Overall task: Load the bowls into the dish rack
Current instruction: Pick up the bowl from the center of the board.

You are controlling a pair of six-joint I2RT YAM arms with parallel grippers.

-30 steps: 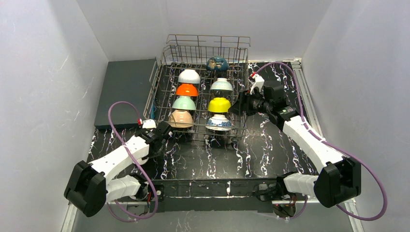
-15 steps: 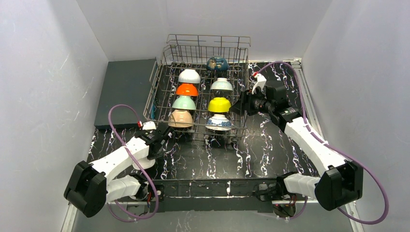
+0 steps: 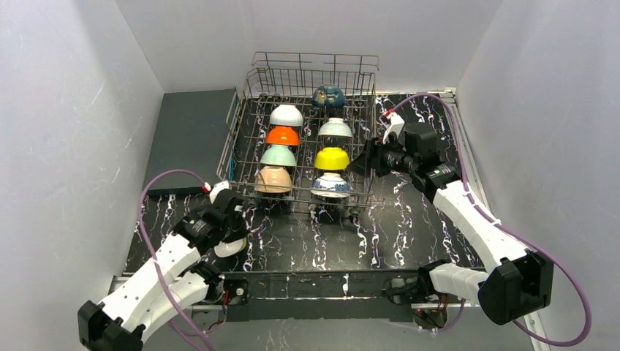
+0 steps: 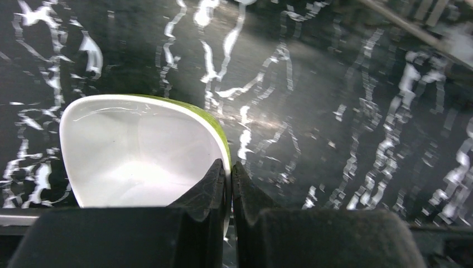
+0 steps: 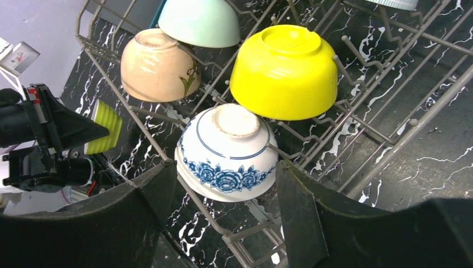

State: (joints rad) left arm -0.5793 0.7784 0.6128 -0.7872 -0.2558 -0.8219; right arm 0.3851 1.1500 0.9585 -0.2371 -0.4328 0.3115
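Note:
My left gripper (image 3: 232, 228) is shut on the rim of a lime green bowl (image 4: 139, 151) with a white inside, low over the black table in front of the dish rack (image 3: 314, 55). That bowl (image 5: 103, 127) also shows in the right wrist view. Two rows of upturned bowls stand in the rack: white (image 3: 286, 115), orange (image 3: 282, 136), mint (image 3: 278, 156) and peach (image 3: 273, 179); dark blue (image 3: 328, 96), pale white (image 3: 335, 128), yellow (image 3: 332, 158) and blue-and-white (image 3: 330, 185). My right gripper (image 3: 362, 162) hangs open over the rack's right side, with the blue-and-white bowl (image 5: 228, 151) below its jaws, apart from them.
A flat dark grey slab (image 3: 191, 139) lies left of the rack. White walls close in on the left, back and right. Bare marbled tabletop (image 3: 409, 219) stretches between the rack and the arm bases.
The left gripper has closed on the lime green bowl's rim, and has risen a little. The right gripper drifted slightly right and stayed open.

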